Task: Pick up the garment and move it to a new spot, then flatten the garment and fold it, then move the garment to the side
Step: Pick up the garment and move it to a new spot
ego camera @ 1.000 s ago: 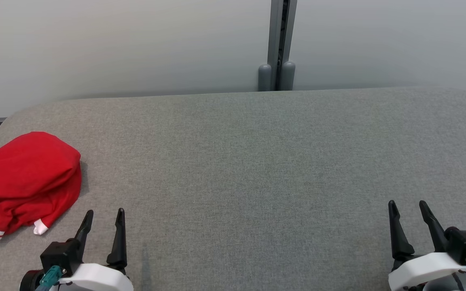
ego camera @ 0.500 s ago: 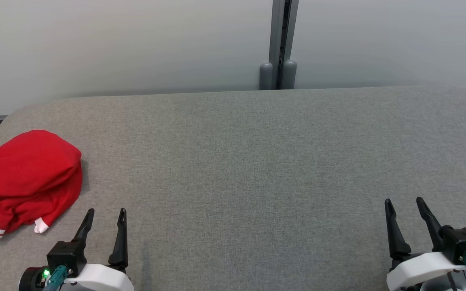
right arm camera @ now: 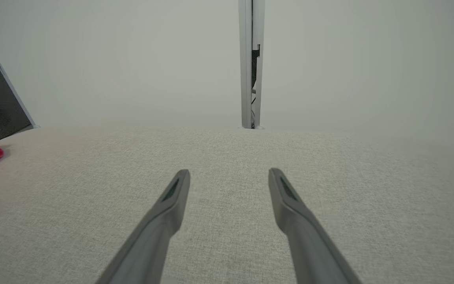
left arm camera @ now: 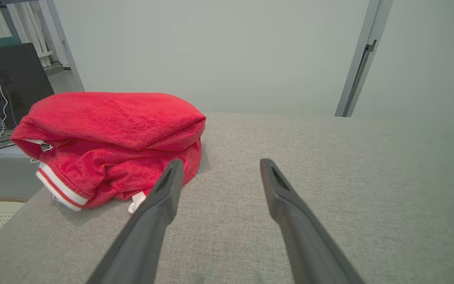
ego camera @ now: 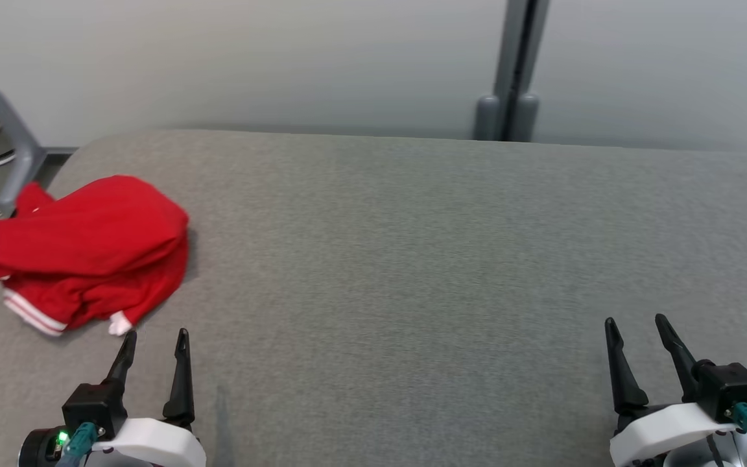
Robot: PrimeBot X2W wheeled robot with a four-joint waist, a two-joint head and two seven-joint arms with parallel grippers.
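At far left, red garment (ego camera: 88, 250) is lying bunched, soft, floppy; I'm holding left gripper (ego camera: 153, 344) spread apart, judging top fold best to pinch.

One red garment (ego camera: 88, 240); one grey table (ego camera: 412, 259); one post (ego camera: 516, 58).

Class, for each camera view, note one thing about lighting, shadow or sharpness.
Head view: soft even light, a narrow shadow beside the red garment on the grey table. Left wrist view: garment's pile sharp, left pincer near the lens softer. Right wrist view: no glare, right pincer soft.
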